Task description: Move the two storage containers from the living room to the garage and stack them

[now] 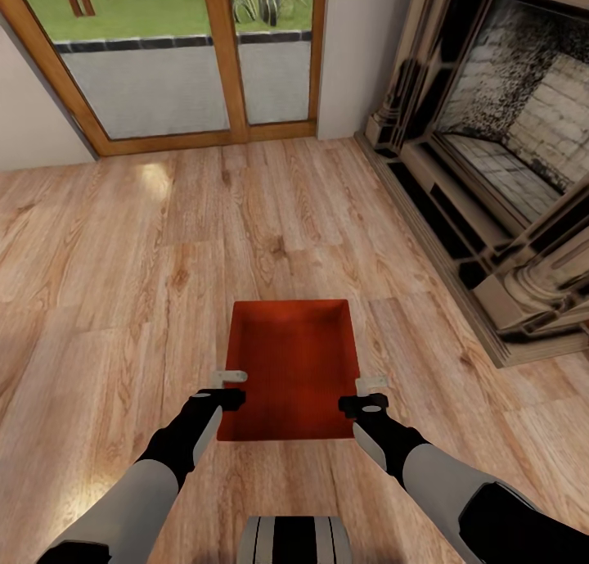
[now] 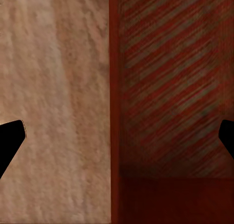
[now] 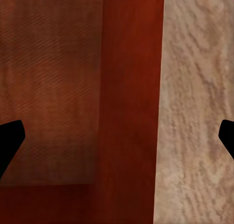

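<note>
Orange-red, open-topped and flat-bottomed, one bin (image 1: 290, 367) is seen on the wood floor (image 1: 123, 261) between the two grippers. The left gripper (image 1: 229, 388) is placed at the bin's left wall, near its close corner, and the right gripper (image 1: 366, 392) at the right wall opposite. In the left wrist view the fingers (image 2: 10, 139) are spread wide, the wall (image 2: 115, 107) running between them, with the bin's inside on one side and bare planks on the other. The same is seen in the right wrist view: fingers (image 3: 10, 139) apart, the wall (image 3: 131, 107) straddled but not clamped. A fireplace (image 1: 499, 155) stands well beyond the right gripper, glass doors (image 1: 188, 56) far ahead.
</note>
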Tool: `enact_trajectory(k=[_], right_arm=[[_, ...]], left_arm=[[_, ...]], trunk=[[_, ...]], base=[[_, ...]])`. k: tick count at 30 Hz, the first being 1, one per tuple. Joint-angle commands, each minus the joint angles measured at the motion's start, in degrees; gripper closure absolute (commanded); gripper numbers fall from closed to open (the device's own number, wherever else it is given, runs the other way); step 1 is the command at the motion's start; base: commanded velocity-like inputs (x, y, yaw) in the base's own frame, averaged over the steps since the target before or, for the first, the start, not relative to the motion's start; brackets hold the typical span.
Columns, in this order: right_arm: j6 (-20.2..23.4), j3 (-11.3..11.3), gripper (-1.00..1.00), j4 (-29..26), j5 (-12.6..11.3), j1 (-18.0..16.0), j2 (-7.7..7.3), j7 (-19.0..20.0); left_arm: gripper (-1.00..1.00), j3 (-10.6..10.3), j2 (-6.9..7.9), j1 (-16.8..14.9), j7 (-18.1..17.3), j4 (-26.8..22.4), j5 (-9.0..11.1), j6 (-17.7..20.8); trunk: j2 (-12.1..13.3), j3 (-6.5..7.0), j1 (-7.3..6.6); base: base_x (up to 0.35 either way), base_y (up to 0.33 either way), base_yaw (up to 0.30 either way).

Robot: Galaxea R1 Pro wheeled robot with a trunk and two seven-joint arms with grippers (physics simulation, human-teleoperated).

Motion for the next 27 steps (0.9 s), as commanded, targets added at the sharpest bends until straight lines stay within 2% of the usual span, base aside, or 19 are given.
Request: enact_trajectory(k=[1, 16, 17, 27], right_arm=[[0.4, 0.5, -1.00, -0.1, -0.2, 0.0, -0.04, -0.4], [0.4, 0.3, -1.00, -0.1, -0.3, 0.0, -0.04, -0.5], [0.4, 0.3, 1.00, -0.1, -0.3, 0.0, -0.04, -0.5], [0.3, 0.3, 1.00, -0.2, -0.5, 0.0, -0.12, -0.8]], left_arm=[[-1.00, -0.2, 0.03, 0.0, 0.5, -0.1, 0.3, 0.3], [-1.00, 0.0, 0.03, 0.0, 0.2, 0.0, 0.5, 0.3], [1.00, 0.0, 0.03, 0.0, 0.2, 0.1, 0.5, 0.2], [1.00, 0.0, -0.05, 0.0, 0.7, 0.8, 0.4, 0.2]], trunk=[[0.0, -0.03, -0.01], [0.0, -0.03, -0.01], [0.0, -0.03, -0.01], [0.0, -0.03, -0.01]], base=[[0.000, 0.000, 0.000], [0.000, 0.000, 0.000], [0.000, 0.000, 0.000], [0.000, 0.000, 0.000]])
